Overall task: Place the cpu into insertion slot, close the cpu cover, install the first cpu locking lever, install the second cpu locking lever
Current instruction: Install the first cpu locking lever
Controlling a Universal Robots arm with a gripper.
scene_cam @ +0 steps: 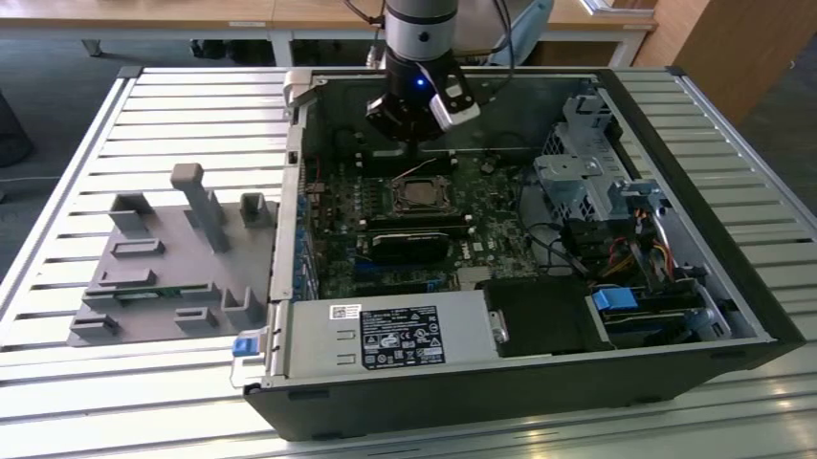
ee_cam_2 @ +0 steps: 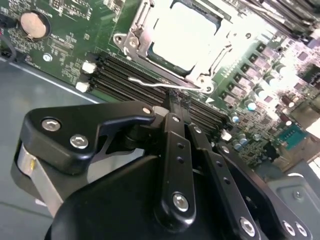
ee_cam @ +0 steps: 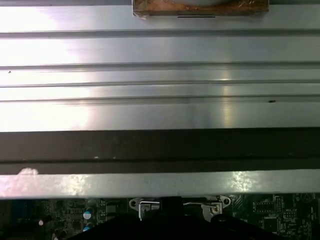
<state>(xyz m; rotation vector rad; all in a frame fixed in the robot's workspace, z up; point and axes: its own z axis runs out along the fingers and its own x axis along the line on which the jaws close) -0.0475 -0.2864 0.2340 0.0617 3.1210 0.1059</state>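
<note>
Cpu [ee_cam_2: 187, 37] in insertion slot [scene_cam: 419, 195], under cpu cover [ee_cam_2: 145, 42], inside computer case [scene_cam: 715, 287].

Flat square silver-grey cpu [ee_cam_2: 182, 37] seated in square dark insertion slot [scene_cam: 419, 196] on green board, framed by thin silver metal cpu cover [ee_cam_2: 150, 22] lying closed over it.

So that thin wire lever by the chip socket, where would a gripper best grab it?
Probably at the free, bent end of the lever, coming from above: the wire stands raised at an angle from the edge of the socket cover, beside the memory slots, with the gripper close over it.
</note>
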